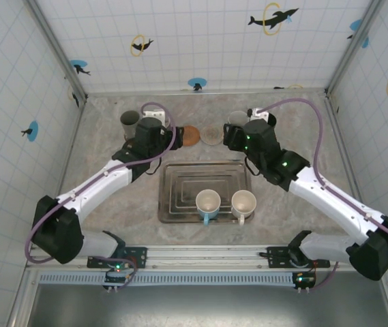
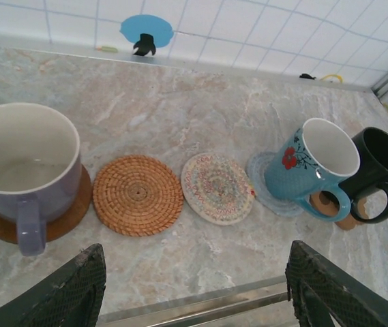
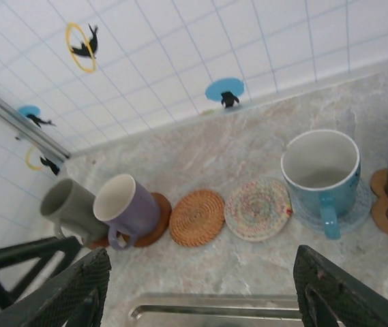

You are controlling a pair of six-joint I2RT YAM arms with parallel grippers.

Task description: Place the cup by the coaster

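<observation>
Two cups stand in the metal tray (image 1: 168,170): a blue-handled cup (image 1: 208,203) and a white cup (image 1: 243,203). Along the back lie a free woven brown coaster (image 2: 138,195) and a free pastel coaster (image 2: 217,187). A purple cup (image 2: 23,167) sits on a dark brown coaster at the left. A blue flowered cup (image 2: 311,167) and a black cup (image 2: 378,167) sit on their own coasters at the right. My left gripper (image 2: 197,272) hangs open and empty over the tray's far rim, near the woven coaster. My right gripper (image 3: 202,272) is open and empty, short of the pastel coaster (image 3: 257,208).
A grey cup (image 3: 64,204) stands beside the purple cup (image 3: 127,204) at the far left. Tiled walls close the back and both sides. The tray's far rim (image 3: 214,312) lies just under both grippers. Bare marble lies between tray and coasters.
</observation>
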